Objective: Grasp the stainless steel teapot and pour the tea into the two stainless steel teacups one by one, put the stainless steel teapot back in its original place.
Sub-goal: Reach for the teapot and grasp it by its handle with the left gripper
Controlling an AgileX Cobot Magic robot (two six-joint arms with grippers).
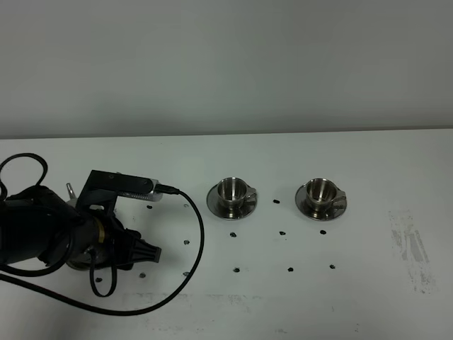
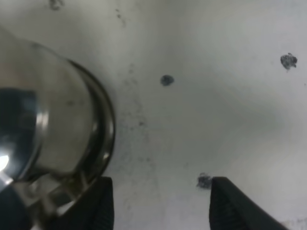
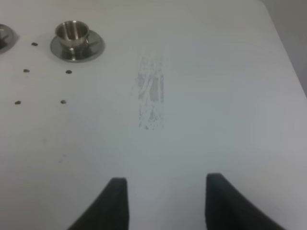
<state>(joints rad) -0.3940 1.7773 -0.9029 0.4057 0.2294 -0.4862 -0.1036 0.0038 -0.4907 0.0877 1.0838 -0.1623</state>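
The stainless steel teapot (image 2: 48, 124) fills one side of the left wrist view as a blurred shiny body. My left gripper (image 2: 160, 206) is open over bare table, with the pot just outside one finger (image 2: 100, 203) and nothing between the jaws. In the high view the left arm (image 1: 56, 234) covers the pot. The two stainless steel teacups (image 1: 231, 191) (image 1: 320, 190) stand upright on their saucers in the middle. My right gripper (image 3: 165, 201) hangs open above bare table, far from the nearer teacup (image 3: 72, 32). No tea shows. The original place is hidden.
Small dark marks (image 1: 282, 233) dot the table around the cups. A grey scuffed patch (image 1: 410, 248) lies toward the right edge. The left arm's black cable (image 1: 191, 262) loops over the table in front of the left cup.
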